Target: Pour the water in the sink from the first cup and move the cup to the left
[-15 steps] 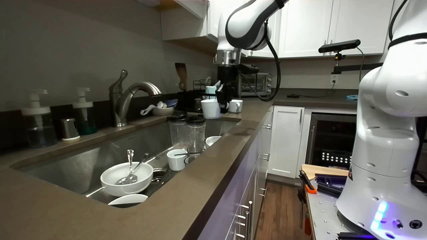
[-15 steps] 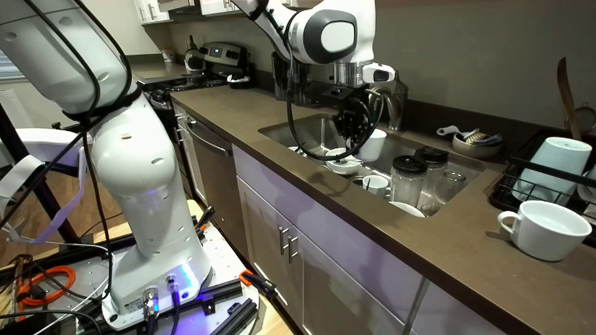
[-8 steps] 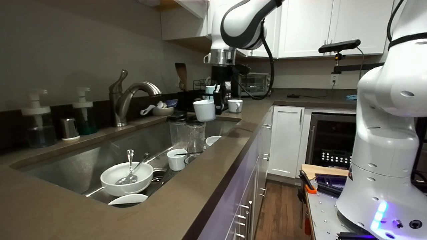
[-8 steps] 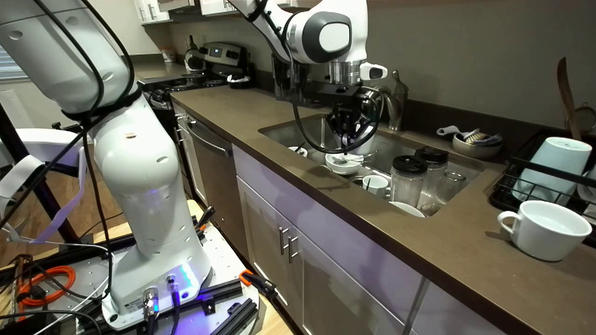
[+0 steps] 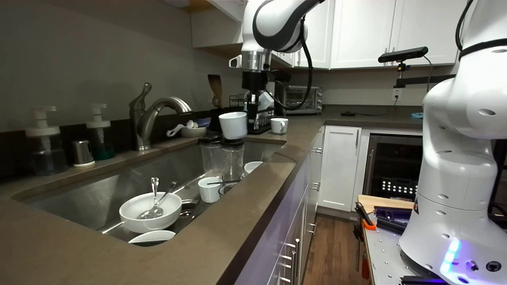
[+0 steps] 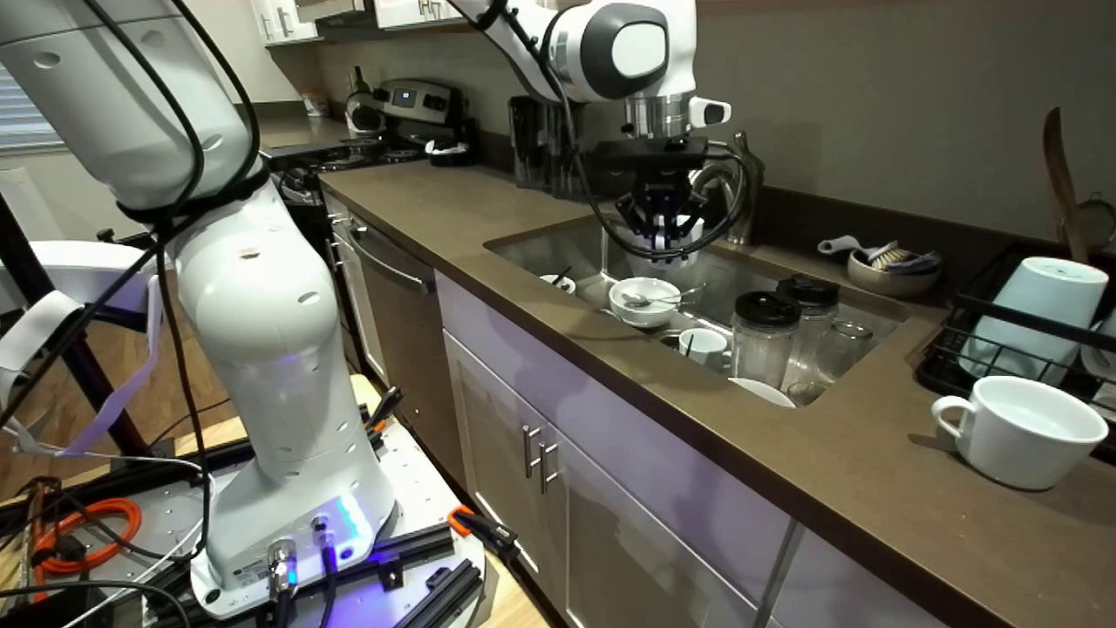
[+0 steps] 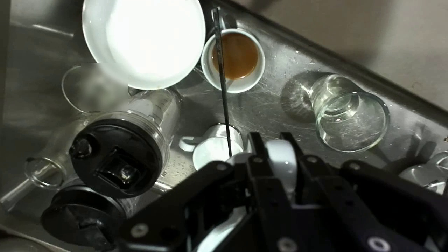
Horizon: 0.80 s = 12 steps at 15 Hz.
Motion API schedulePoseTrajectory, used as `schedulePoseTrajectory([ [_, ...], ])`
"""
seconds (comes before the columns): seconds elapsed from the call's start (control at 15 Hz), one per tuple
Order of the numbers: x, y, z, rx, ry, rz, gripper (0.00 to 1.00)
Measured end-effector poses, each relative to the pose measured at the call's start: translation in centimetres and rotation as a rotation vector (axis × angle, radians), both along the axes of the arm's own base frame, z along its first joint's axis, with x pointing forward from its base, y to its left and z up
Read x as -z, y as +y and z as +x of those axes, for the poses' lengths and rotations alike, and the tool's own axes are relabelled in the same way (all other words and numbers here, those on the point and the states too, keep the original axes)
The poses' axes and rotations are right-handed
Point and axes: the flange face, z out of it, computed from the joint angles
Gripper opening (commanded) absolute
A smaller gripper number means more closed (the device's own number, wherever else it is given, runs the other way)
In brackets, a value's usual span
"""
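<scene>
The first cup (image 5: pixel 233 126) is white and glossy. It hangs roughly upright, slightly tilted, above the far part of the sink (image 5: pixel 91 204). My gripper (image 5: pixel 252 118) is shut on its handle. In the wrist view my gripper (image 7: pixel 271 140) has the white handle between its two fingers, and part of the first cup (image 7: pixel 224 229) shows below left, mostly hidden by the gripper. In an exterior view the first cup (image 6: pixel 690 249) is partly hidden behind my gripper (image 6: pixel 667 249). The inside of the cup is not visible. The faucet (image 5: pixel 174 103) stands behind the sink.
Jars with black lids (image 7: pixel 117 159) stand in the sink close below the held cup. A white bowl with utensils (image 5: pixel 148 219), a cup of brown liquid (image 7: pixel 238 57) and a clear glass (image 7: pixel 353 122) are also there. Another white cup (image 6: pixel 1024 436) stands on the counter beside a rack.
My gripper has moved the cup sideways over the sink and slightly up. The gripper has turned, so the cup now sits behind it in an exterior view. The grip has stayed shut.
</scene>
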Motion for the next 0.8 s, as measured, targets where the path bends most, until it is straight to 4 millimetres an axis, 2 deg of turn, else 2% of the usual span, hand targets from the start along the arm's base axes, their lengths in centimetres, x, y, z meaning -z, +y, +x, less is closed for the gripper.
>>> schedulePoseTrajectory([
  [0.2,-0.2,-0.1,0.4,-0.023,0.006,-0.004,0.16],
  [0.27,-0.1,-0.1,0.4,-0.025,0.007,-0.004,0.04],
  [0.47,0.3,-0.2,0.4,-0.036,0.019,-0.028,0.04],
  [0.8,0.3,1.0,0.7,-0.098,0.03,-0.224,0.04],
])
